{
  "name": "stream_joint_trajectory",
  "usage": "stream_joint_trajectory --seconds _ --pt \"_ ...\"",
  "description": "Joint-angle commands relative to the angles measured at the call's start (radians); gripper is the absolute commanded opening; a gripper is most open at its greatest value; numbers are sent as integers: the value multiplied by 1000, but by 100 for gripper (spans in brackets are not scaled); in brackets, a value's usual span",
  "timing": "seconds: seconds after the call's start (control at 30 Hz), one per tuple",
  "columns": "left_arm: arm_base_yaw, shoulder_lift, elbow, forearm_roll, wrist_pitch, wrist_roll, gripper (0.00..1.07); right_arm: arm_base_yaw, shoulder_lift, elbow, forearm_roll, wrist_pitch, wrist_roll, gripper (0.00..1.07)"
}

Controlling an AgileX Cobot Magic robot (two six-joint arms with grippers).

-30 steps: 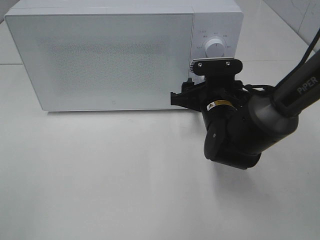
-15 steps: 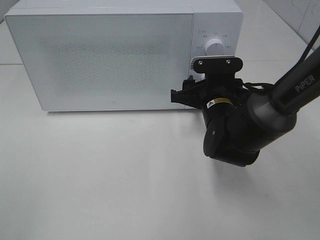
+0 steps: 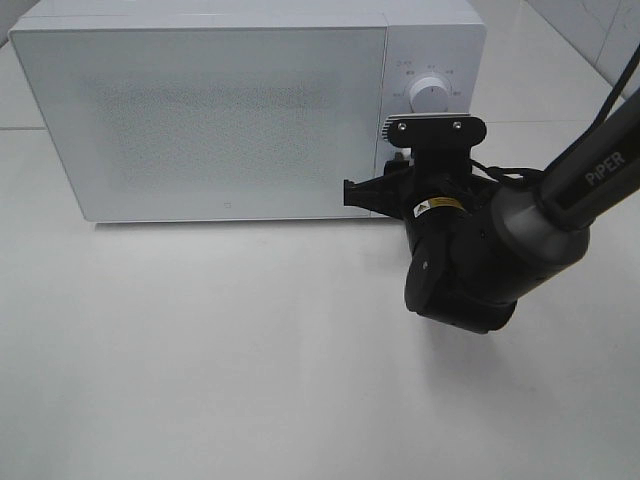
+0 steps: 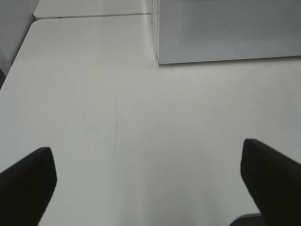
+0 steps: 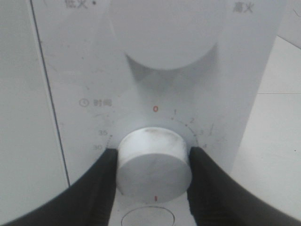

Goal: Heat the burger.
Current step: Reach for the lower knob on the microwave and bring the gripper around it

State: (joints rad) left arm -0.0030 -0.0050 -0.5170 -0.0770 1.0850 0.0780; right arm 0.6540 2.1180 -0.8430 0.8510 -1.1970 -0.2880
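Note:
The burger is out of view. The white microwave [image 3: 220, 120] stands at the back of the table with its frosted door shut. My right gripper [image 5: 154, 165] is at the control panel, and its black fingers [image 5: 101, 183] press against both sides of the lower timer knob [image 5: 153, 155]. In the exterior high view the right wrist [image 3: 450, 250] hides that knob. My left gripper [image 4: 146, 148] hovers low over bare table, open wide with nothing between its fingers. The microwave's lower front corner [image 4: 225, 33] lies ahead of it.
The upper power knob [image 3: 430, 95] sits above the right wrist's camera mount [image 3: 435, 130]. A white table [image 3: 200, 350] stretches in front of the microwave. A seam between table panels [image 4: 94, 15] runs near the microwave's side.
The right gripper's fingers have closed in on the timer knob. The right arm has barely shifted, and the left gripper stays open.

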Motion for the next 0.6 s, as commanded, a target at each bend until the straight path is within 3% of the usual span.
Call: stream_joint_trajectory --seconds 0.03,0.07,0.17,0.6 --pt "2 -17 -1 -3 -13 -6 101 -18 -3 -23 -22 -117 6 10" --pt "2 -17 -1 -3 -13 -6 101 -18 -3 -23 -22 -123 6 3" --pt "2 -17 -1 -3 -13 -6 101 -18 -3 -23 -22 -138 6 0" --pt "2 -17 -1 -3 -13 -6 100 -18 -3 -23 -59 -165 61 0"
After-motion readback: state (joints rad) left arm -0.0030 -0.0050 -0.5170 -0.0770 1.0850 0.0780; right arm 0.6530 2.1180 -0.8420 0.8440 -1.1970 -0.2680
